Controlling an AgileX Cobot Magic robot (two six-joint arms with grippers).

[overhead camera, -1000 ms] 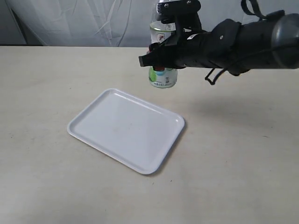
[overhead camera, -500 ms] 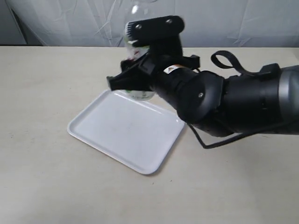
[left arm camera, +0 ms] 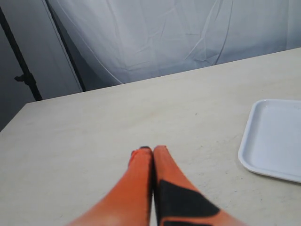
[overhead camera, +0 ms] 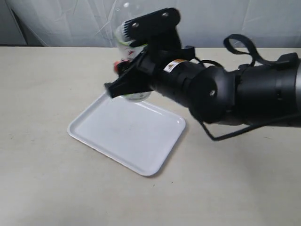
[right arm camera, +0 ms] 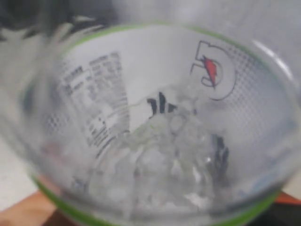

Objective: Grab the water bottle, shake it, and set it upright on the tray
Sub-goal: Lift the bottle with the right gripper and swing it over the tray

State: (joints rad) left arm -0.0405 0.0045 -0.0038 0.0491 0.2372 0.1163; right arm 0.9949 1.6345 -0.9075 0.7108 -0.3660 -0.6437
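Observation:
The water bottle hangs in the air, held by my right gripper, which is shut on its body. It hovers over the far edge of the white tray, and its base shows just below the fingers. The cap is hidden by blur and by the arm. In the right wrist view the bottle fills the picture, with its green-rimmed label and churning water; an orange finger shows at its edge. My left gripper is shut and empty, well above the table, with the tray off to one side.
The bulky black right arm stretches across the table's right half, above the tray's far right corner. A white curtain closes off the back of the beige table. A dark stand is beside the curtain.
My right arm has swung left with the bottle, from behind the tray to over its far edge. In the last half second it drifted a little further left. The tray stayed put.

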